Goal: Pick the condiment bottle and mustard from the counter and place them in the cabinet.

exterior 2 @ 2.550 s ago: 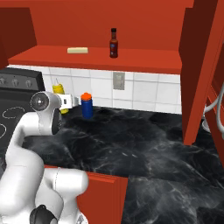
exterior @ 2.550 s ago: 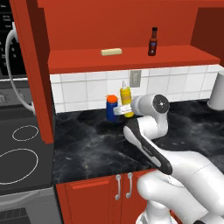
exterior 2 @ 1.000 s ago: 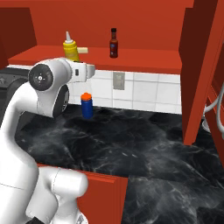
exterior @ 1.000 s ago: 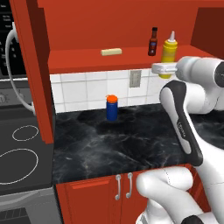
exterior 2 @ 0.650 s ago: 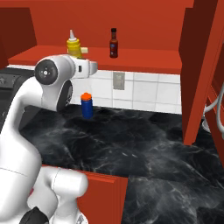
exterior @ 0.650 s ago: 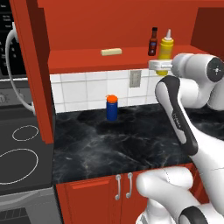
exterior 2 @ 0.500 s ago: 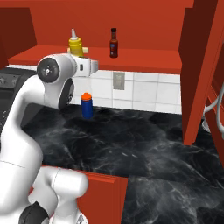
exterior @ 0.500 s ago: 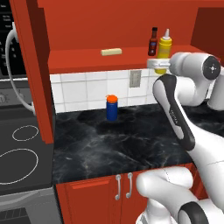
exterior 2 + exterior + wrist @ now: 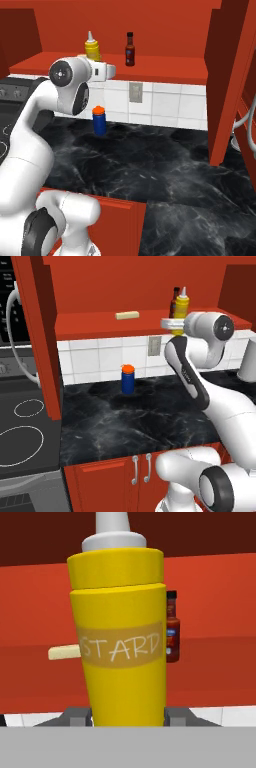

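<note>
Mustard nearer condiment bottle, fingers clamped

Base cams flanking; hand cam close-up.

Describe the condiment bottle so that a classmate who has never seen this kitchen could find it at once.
Look at the red cabinet shelf above the tiled wall. The condiment bottle stands upright there: slim, dark, red-labelled, shorter than the yellow mustard nearby.

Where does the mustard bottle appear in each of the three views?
Left base view: mustard at upper right, at the shelf's front, overlapping the condiment bottle.
Right base view: mustard at upper left, condiment bottle to its right.
Hand view: mustard centred, upright.
Shared landmark: the condiment bottle.
</note>
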Available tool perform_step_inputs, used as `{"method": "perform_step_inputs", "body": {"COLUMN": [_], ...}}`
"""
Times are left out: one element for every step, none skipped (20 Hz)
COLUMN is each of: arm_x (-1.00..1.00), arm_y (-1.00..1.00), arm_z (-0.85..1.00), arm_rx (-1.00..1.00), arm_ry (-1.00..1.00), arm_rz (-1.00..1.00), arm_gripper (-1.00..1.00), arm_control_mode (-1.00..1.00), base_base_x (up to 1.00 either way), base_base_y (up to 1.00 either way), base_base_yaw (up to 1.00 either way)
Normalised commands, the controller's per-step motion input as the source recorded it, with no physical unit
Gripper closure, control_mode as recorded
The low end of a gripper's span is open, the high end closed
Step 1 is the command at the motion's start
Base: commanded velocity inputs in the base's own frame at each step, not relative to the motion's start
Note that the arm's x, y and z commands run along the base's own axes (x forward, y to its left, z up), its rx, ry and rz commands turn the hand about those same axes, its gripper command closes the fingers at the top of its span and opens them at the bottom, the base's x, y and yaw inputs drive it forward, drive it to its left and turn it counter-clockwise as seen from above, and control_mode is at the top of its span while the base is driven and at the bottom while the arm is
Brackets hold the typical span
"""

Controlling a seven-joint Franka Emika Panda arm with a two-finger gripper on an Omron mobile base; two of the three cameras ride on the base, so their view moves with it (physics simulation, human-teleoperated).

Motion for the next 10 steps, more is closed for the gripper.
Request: {"method": "perform_step_inputs", "body": {"arm_x": [0.4, 0.4, 0.4, 0.39, 0.4, 0.41, 0.39, 0.4, 0.37, 0.38], "arm_y": [0.01, 0.03, 0.03, 0.03, 0.02, 0.01, 0.02, 0.01, 0.01, 0.02], "arm_z": [0.05, 0.03, 0.0, 0.0, 0.0, 0.0, 0.0, 0.01, 0.0, 0.0], "arm_rx": [0.01, 0.01, 0.01, 0.0, 0.0, 0.0, 0.0, 0.0, 0.0, 0.0], "arm_ry": [0.0, 0.0, 0.0, 0.0, 0.0, 0.0, 0.0, 0.0, 0.0, 0.0], "arm_rz": [-0.05, -0.05, -0.04, -0.04, -0.04, -0.04, -0.04, -0.05, -0.05, -0.04], "arm_gripper": [1.0, 1.0, 1.0, 1.0, 1.0, 1.0, 1.0, 1.0, 1.0, 1.0], "arm_control_mode": [-1.0, -1.0, -1.0, -1.0, -1.0, -1.0, -1.0, -1.0, -1.0, -1.0], "base_base_x": [0.0, 0.0, 0.0, 0.0, 0.0, 0.0, 0.0, 0.0, 0.0, 0.0], "base_base_y": [0.0, 0.0, 0.0, 0.0, 0.0, 0.0, 0.0, 0.0, 0.0, 0.0], "base_base_yaw": [0.0, 0.0, 0.0, 0.0, 0.0, 0.0, 0.0, 0.0, 0.0, 0.0]}}
